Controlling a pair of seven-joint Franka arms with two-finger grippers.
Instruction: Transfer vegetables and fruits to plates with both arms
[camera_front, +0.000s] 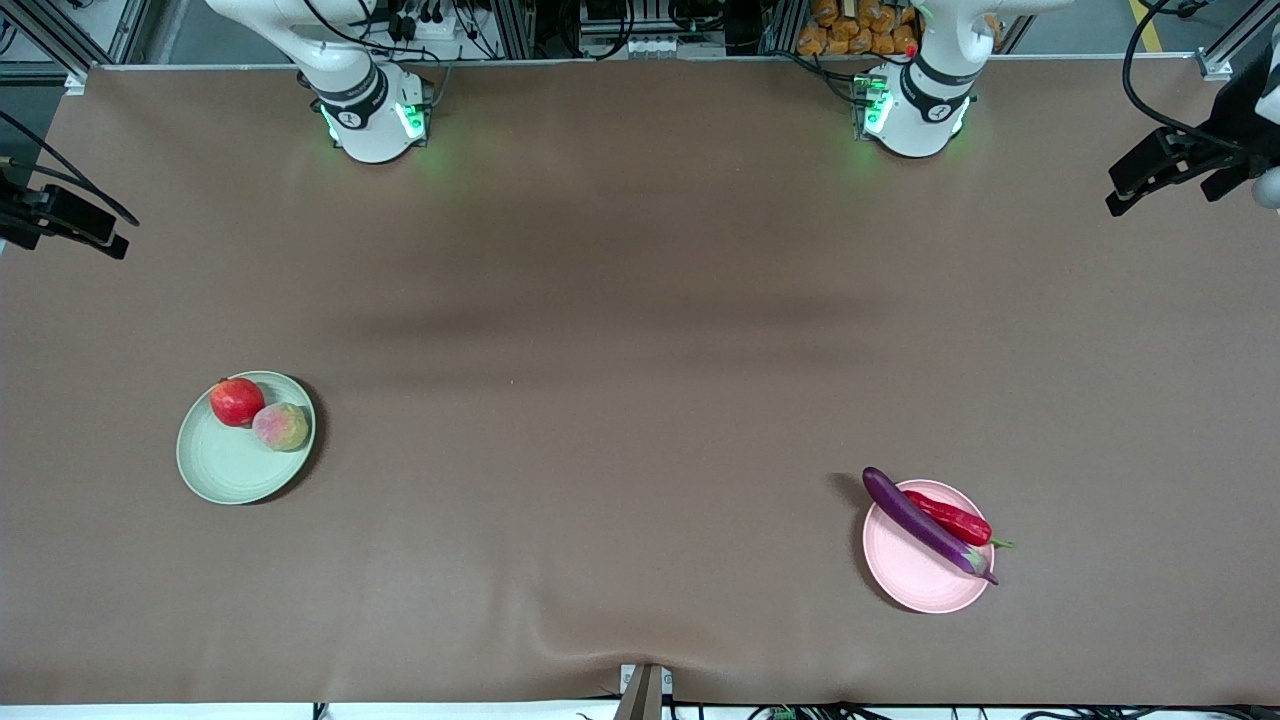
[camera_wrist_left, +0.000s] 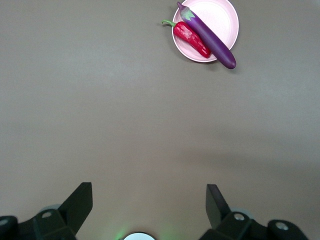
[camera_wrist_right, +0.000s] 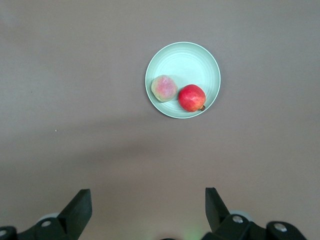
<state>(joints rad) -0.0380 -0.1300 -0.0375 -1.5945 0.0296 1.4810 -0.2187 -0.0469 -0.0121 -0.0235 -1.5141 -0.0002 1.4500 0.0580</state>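
Note:
The pale green plate (camera_front: 230, 465) lies toward the right arm's end of the table. It holds the red pomegranate-like fruit (camera_front: 237, 401) and the pink-green peach-like fruit (camera_front: 281, 427), side by side. The pale pink plate (camera_front: 915, 575) lies toward the left arm's end. It holds the purple eggplant (camera_front: 920, 522), which overhangs the rim at both ends, and the red chili (camera_front: 950, 517) beside it. My left gripper (camera_wrist_left: 149, 192) is open and empty, high over bare cloth; the pink plate (camera_wrist_left: 220, 20) shows small in its view. My right gripper (camera_wrist_right: 146, 195) is open and empty, high over bare cloth; the green plate (camera_wrist_right: 182, 57) shows in its view.
The arm bases (camera_front: 372, 120) (camera_front: 915, 110) stand at the table's edge farthest from the front camera. Black grippers reach in at both ends of the table. The brown cloth has a crease (camera_front: 600, 630) near the front camera's edge.

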